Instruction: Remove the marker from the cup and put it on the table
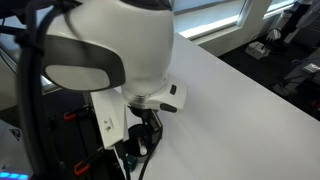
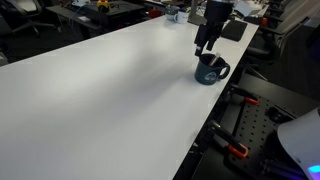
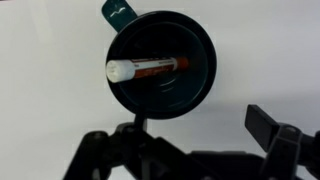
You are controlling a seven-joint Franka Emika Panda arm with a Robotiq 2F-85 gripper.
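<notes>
1. The desk (image 2: 90, 100) comes first, a big bare white sheet. All the action sits up near its far corner, close to one long edge.
2. The arm (image 1: 110, 40) looms huge in an exterior view. Its white housing blocks part of the desk, but the cup can be seen from there.
3. The tool (image 2: 204, 46) hangs right above the cup, pointing straight down, lined up, I'd say, for a vertical reach inside. In the wrist view its jaws stand wide apart with nothing between them.
4. The cup (image 2: 210, 70) stands upright on the desk, small and dark teal, its handle (image 3: 118, 12) turned away from the tool's side in the wrist view. Standing upright leaves its mouth open to a reach from above.
5. The marker (image 3: 148, 68) lies slantwise across the cup's dark inside, with a pale cap at one end and a reddish barrel. It is not yet lifted. The jaws will likely need to straddle that barrel crosswise.
</notes>
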